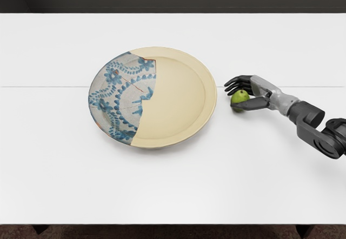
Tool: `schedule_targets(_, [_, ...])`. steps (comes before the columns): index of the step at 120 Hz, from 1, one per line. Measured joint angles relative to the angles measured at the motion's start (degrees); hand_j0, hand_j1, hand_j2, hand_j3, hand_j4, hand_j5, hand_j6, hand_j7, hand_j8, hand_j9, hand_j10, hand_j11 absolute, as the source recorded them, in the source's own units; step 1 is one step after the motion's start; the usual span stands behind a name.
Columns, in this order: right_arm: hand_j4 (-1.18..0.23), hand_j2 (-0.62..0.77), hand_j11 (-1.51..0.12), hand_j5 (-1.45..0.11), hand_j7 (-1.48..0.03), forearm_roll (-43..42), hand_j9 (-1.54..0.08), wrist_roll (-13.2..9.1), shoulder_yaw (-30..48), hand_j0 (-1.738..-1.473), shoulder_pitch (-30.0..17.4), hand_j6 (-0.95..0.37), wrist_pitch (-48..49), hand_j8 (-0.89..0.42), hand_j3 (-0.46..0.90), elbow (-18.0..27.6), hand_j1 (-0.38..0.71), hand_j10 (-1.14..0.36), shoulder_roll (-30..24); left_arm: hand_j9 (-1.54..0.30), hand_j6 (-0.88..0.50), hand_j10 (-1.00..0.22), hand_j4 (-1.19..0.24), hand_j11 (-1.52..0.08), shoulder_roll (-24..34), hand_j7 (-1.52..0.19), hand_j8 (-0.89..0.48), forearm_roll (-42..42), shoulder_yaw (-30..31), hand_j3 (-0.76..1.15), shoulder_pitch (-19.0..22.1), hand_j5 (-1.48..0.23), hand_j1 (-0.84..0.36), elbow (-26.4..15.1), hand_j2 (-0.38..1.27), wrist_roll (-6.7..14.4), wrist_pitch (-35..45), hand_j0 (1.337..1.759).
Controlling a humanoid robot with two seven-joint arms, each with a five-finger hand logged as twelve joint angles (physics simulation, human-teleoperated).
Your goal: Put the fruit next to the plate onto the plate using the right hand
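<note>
A round plate (178, 95), cream on its right part and blue-patterned on its left, lies at the table's middle. Just right of its rim a small green fruit (239, 97) rests on the white table. My right hand (241, 94) reaches in from the right edge and wraps the fruit: dark fingers (236, 83) curl over its top and the thumb presses along its lower side. The fruit looks to be still at table level, a short gap from the plate. The left arm does not show.
The white table (173, 185) spans the whole view, with a thin seam line running across it at the plate's height. Its far edge meets a dark background at the top. My right forearm (313, 125) slants in low over the table's right side.
</note>
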Motion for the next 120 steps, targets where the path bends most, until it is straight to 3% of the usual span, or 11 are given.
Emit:
schedule_targets(22, [-0.56,-0.07,-0.69,-0.68,-0.70,0.21,-0.70,0.12,-0.62,-1.658,-0.66,-0.55,-0.01,-0.56,0.00,-0.54,0.32,-0.52,0.32,0.00,0.00,0.00,0.00,0.00,0.00,0.00,0.00,0.01,-0.03,0.00,0.00,0.00,0.35,-0.01,0.00,-0.01,0.00,1.658])
schedule_targets(32, [-0.57,-0.14,-0.66,-0.71,-0.72,0.57,-0.74,0.43,-0.49,-1.657,-1.06,-0.56,0.11,-0.53,0.00,-0.77,0.30,-0.52,0.39,0.00,0.00,0.00,0.00,0.00,0.00,0.00,0.00,0.01,-0.02,0.00,0.00,0.00,0.35,0.00,0.00,0.00,0.00,1.658])
schedule_targets(59, [-0.71,-0.06,-0.54,-0.97,-0.94,0.71,-1.00,1.57,-0.62,-1.648,-1.45,-0.70,0.28,-0.42,0.00,-1.04,0.36,-0.57,0.26,0.00,0.00,0.00,0.00,0.00,0.00,0.00,0.00,-0.02,0.02,0.00,0.00,0.00,0.35,0.00,0.00,0.01,0.00,1.658])
schedule_targets(66, [-0.74,-0.04,-0.62,-1.03,-0.99,0.62,-1.05,1.63,-0.72,-1.645,-1.47,-0.67,0.50,-0.39,0.00,-1.06,0.39,-0.53,0.10,0.00,0.00,0.00,0.00,0.00,0.00,0.00,0.00,-0.02,0.02,0.00,0.00,0.00,0.35,0.00,0.00,0.02,0.00,1.658])
schedule_targets(69, [-0.75,-0.03,-0.73,-1.05,-1.01,0.60,-1.07,1.60,-0.70,-1.644,-1.48,-0.67,0.71,-0.38,0.00,-1.07,0.40,-0.49,0.03,0.00,0.00,0.00,0.00,0.00,0.00,0.00,0.00,-0.02,0.03,0.00,0.00,0.00,0.35,0.00,0.00,0.01,0.00,1.658])
schedule_targets(81, [-0.77,-0.03,-0.66,-1.12,-1.06,0.53,-1.14,1.52,-0.45,-1.642,-1.39,-0.63,2.27,-0.33,0.00,-1.02,0.41,-0.47,-0.41,0.00,0.00,0.00,0.00,0.00,0.00,0.00,0.00,-0.01,0.01,0.00,0.00,0.00,0.35,0.00,0.00,0.01,0.00,1.658])
schedule_targets(95, [-0.78,-0.05,-0.91,-1.18,-1.09,0.46,-1.18,1.35,-0.24,-1.639,-1.07,-0.68,4.98,-0.32,0.00,-0.92,0.41,-0.43,-1.30,0.00,0.00,0.00,0.00,0.00,0.00,0.00,0.00,-0.01,0.01,0.00,0.00,0.00,0.35,0.00,0.00,0.01,0.00,1.658])
schedule_targets(120, [-0.79,-0.10,-1.10,-1.25,-1.12,1.18,-1.21,1.04,2.38,-1.632,-0.35,-0.69,15.70,-0.33,0.00,-0.81,0.40,-0.37,-4.71,0.00,0.00,0.00,0.00,0.00,0.00,0.00,0.00,-0.02,0.04,0.00,0.00,0.00,0.35,0.00,0.00,0.02,0.00,1.658])
